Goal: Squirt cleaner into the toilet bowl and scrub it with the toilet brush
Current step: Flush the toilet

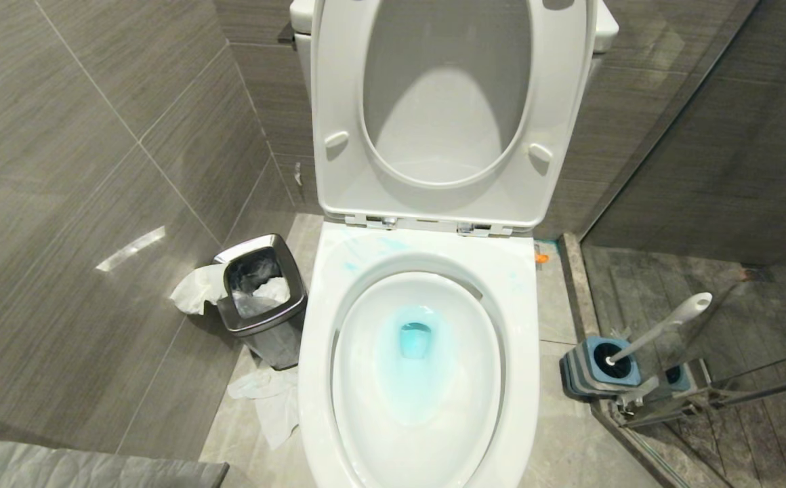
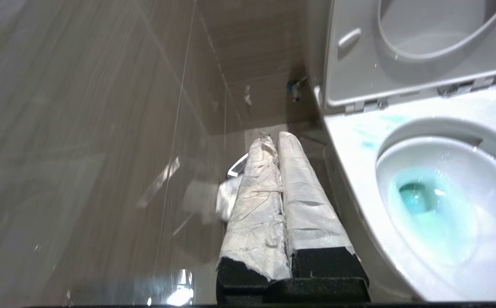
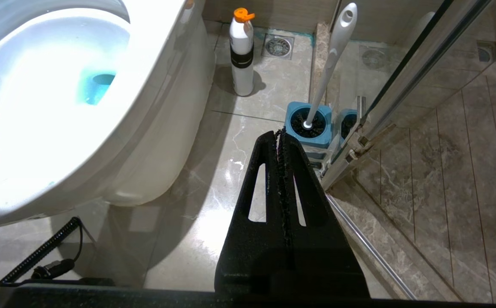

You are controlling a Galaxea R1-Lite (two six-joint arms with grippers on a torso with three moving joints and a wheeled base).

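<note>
Already the toilet bowl holds turquoise cleaner, pooled and smeared on its rim. Just ahead of the right gripper, its fingers pressed together, the toilet brush stands in its blue holder. Beside the bowl, the left gripper is closed, empty.

Floor, marbled grey tile. Bears: toilet bowl; steel waste bin left of it, white paper beside, possibly tissue; brush holder right, by glass door; white bottle, orange cap; drain grate.
</note>
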